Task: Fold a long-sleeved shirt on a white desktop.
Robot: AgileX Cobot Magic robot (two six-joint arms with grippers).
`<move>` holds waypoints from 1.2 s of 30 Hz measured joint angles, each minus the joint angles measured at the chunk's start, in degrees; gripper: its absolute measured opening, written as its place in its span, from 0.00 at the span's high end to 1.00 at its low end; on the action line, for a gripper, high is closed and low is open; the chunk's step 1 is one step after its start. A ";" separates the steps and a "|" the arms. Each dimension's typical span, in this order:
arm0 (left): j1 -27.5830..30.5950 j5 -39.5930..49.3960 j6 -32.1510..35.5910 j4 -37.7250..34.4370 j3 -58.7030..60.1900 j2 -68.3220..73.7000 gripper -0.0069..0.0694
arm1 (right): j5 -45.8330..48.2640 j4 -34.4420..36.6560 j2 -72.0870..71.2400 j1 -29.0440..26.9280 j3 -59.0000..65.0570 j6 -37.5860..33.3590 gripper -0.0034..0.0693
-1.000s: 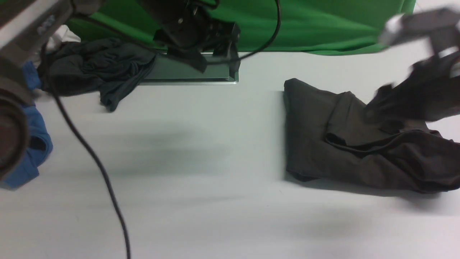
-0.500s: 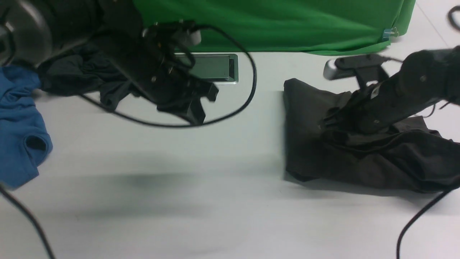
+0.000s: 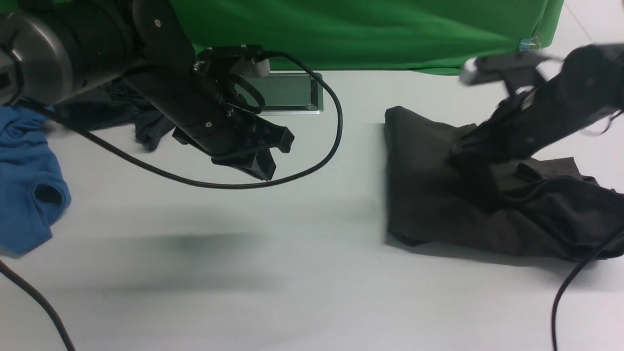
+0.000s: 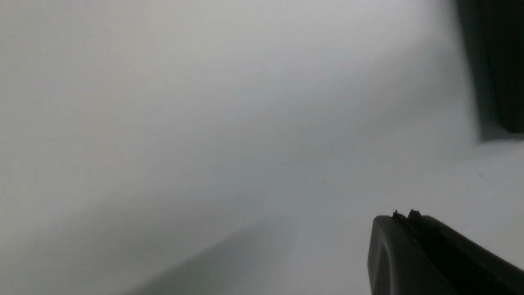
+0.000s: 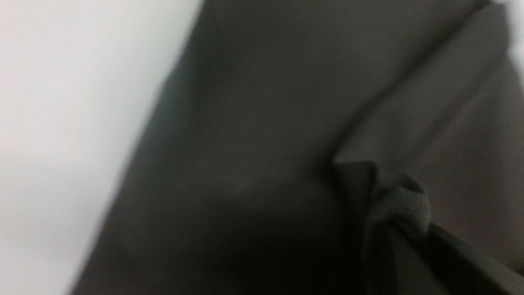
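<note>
The right gripper [image 3: 469, 165] is closed on a fold of the long-sleeved shirt [image 3: 419, 209], heaped at the right of the surface [image 3: 292, 292]; the left gripper [image 3: 265, 168], closed and empty, hovers well apart.

white desktop [image 3: 302, 273], broad and plain. long-sleeved shirt [image 3: 424, 195], dark olive-brown, lies rumpled on right side. blue garment [image 3: 24, 180] bunched at left edge. dark grey-green garment [image 3: 151, 132] heaped at far left, just beside metal-framed panel [image 3: 287, 92] set into far side of top.
</note>
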 joint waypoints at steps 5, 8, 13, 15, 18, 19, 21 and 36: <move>0.00 0.00 0.25 0.00 0.00 0.00 0.89 | -3.79 -5.83 -0.19 -7.05 -4.28 -4.35 0.91; 0.00 -0.05 0.33 0.00 0.00 0.00 0.89 | -12.69 -6.74 -0.19 -10.79 -5.11 -7.40 0.90; 0.00 0.04 1.47 -0.38 0.00 0.00 0.89 | -18.27 -6.80 0.58 -12.86 -5.22 -9.87 0.78; 0.00 0.46 1.93 -0.68 0.00 0.00 0.89 | -18.22 -6.80 0.84 -13.04 -5.22 -10.16 0.70; 0.00 0.53 2.01 -1.04 0.00 0.00 0.89 | -17.59 -6.80 0.85 -13.04 -5.22 -10.19 0.56; 0.00 0.59 2.01 -1.22 0.00 0.00 0.89 | -16.77 -6.87 0.40 -13.04 -5.22 -9.85 0.47; 0.00 0.58 2.01 -1.68 0.00 0.00 0.88 | -15.63 -6.87 -0.55 -13.04 -5.22 -9.20 0.40; -11.83 -19.44 0.00 -10.91 -1.47 3.09 0.24 | 5.41 3.58 -21.50 -7.41 -5.22 2.06 0.33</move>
